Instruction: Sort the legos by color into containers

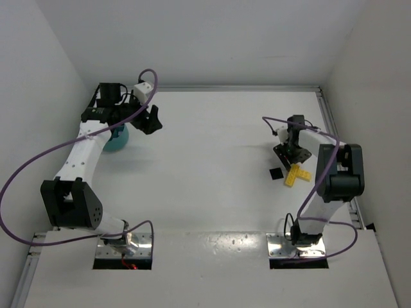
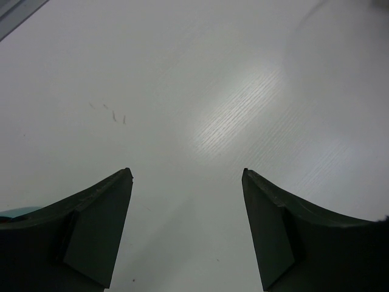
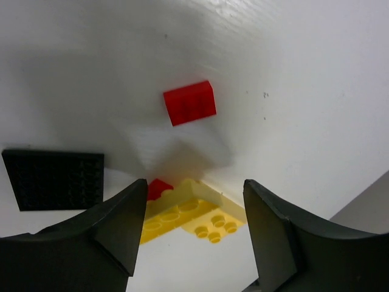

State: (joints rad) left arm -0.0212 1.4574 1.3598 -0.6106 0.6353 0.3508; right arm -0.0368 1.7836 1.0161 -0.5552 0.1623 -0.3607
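Note:
Yellow legos lie stacked crosswise on the table, seen between and just below my right gripper's open fingers. My right gripper holds nothing. A red lego lies farther ahead, and a second red piece peeks out beside the left finger. In the top view my right gripper hovers over the yellow legos at the right. The teal bowl sits at the far left, partly under my left arm. My left gripper hangs open just right of it over bare table.
A flat black studded plate lies left of the yellow legos; the top view shows this plate too. The right wall's base rail runs to the right of the right gripper. A sliver of teal rim shows by my left finger.

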